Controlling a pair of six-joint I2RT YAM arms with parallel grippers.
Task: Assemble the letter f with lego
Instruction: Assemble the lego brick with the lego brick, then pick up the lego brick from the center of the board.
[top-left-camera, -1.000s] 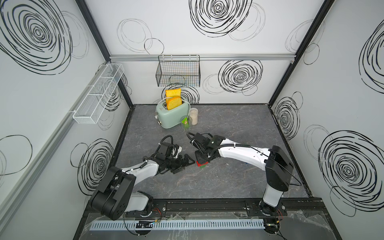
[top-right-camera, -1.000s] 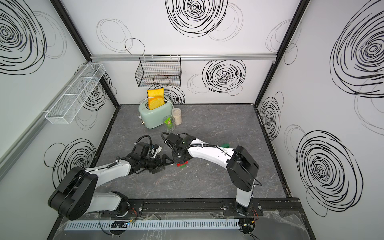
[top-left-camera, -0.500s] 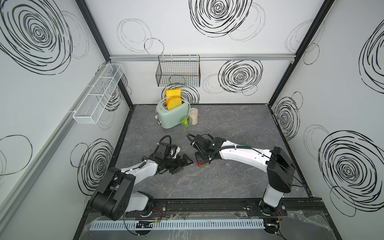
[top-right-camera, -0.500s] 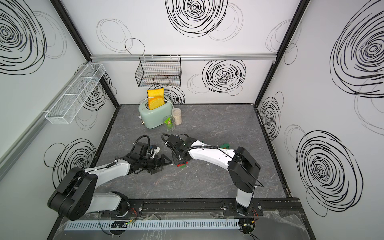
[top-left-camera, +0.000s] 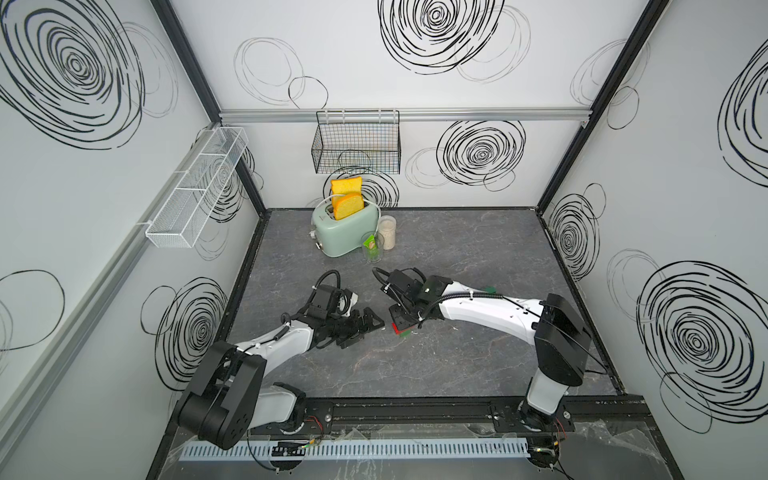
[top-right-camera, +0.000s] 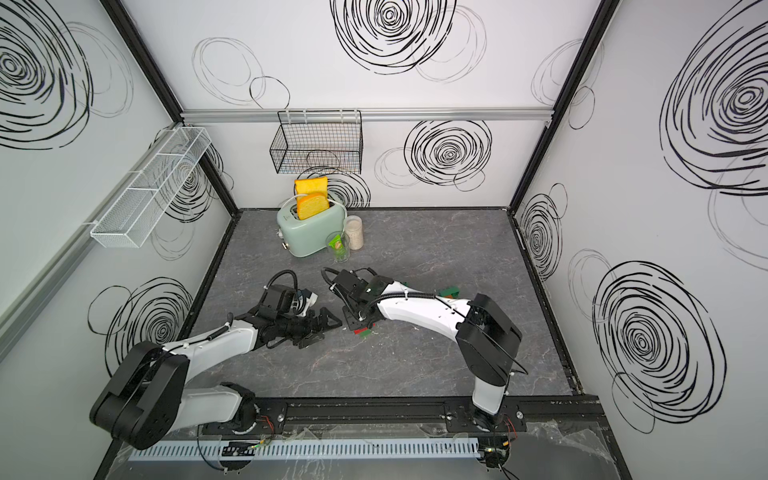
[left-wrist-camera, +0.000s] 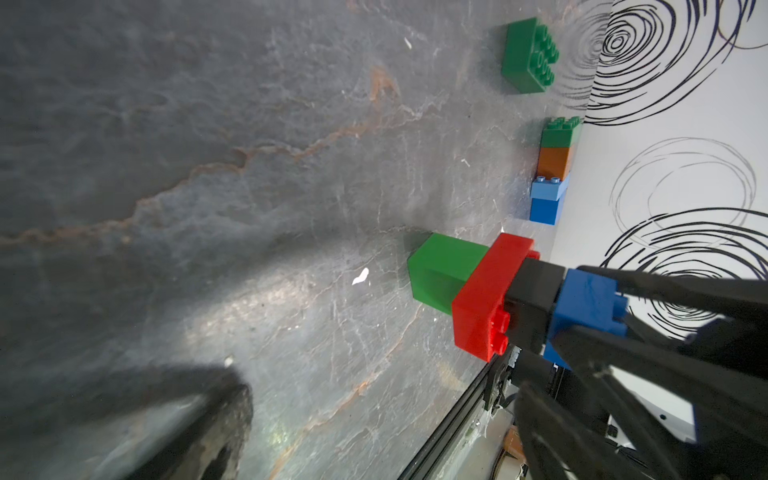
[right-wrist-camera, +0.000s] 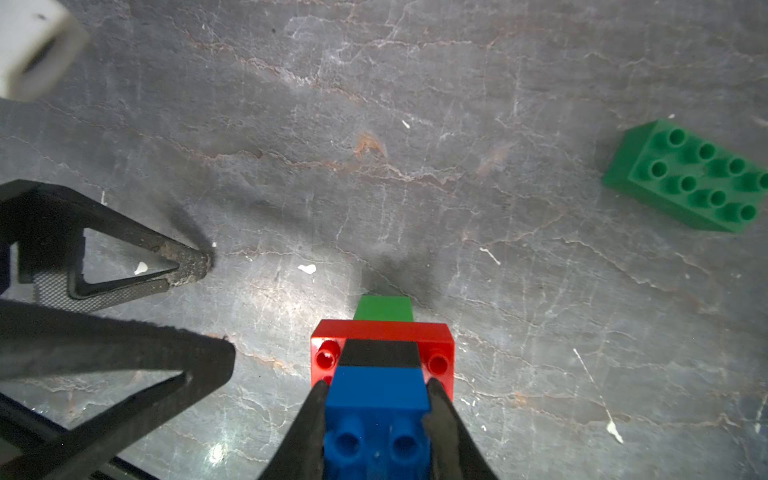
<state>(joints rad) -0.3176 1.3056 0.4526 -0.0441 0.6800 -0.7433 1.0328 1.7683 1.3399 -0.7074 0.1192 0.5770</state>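
Both arms stretch low toward mid-frame in both top views. The right gripper (right-wrist-camera: 376, 386) is clamped tight on the blue brick (right-wrist-camera: 374, 449) capping the lego stack (right-wrist-camera: 382, 330), green end toward the table (right-wrist-camera: 374, 124). The left gripper (right-wrist-camera: 214, 307) gapes wide just beside it, holding nothing. Bare table lies all round, with a loose green brick (right-wrist-camera: 690, 174) at upper right. Far back, the toaster (top-left-camera: 349, 239) holds two toast slices (top-left-camera: 348, 205).

Brick stack (right-wrist-camera: 380, 374) on table (top-left-camera: 457, 374) — toaster (top-left-camera: 345, 232) behind, second stack (left-wrist-camera: 555, 166) right-rear
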